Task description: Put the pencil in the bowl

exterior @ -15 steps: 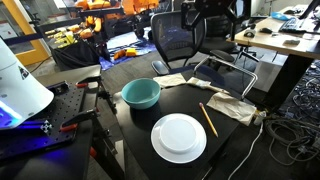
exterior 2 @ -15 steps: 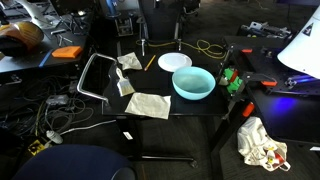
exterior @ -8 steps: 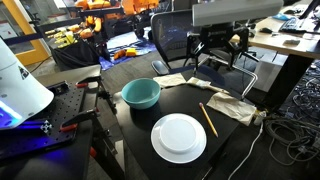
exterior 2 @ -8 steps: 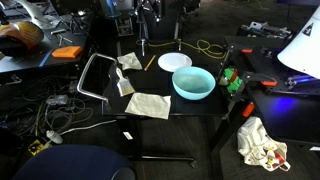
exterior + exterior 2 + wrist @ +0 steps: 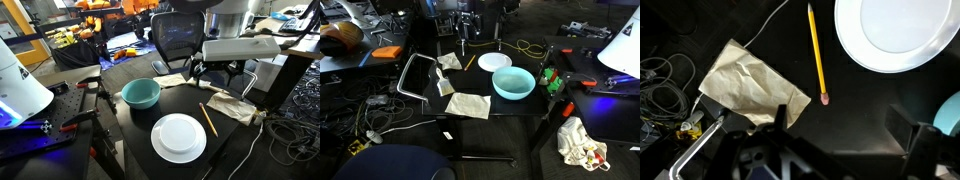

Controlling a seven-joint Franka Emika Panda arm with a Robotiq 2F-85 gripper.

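Jaws wide apart on the gripper point(image 5: 840, 130), holding nothing. Swings in lower than a moment ago, now looking down on the pencil point(image 5: 816, 52), flat on the table point(image 5: 865, 100) between cloth point(image 5: 745, 85) and plate point(image 5: 890, 30). Marks the approach only; bowl point(image 5: 141, 94) well apart, empty.

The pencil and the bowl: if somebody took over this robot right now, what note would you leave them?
Gripper: open, empty, in the air above the table.
Pencil: flat on the table beside the white plate, untouched.
Bowl: empty, on the plate's far side from the pencil.
Done: nothing yet.
Left: descend, grasp the pencil, carry it to the bowl, release.
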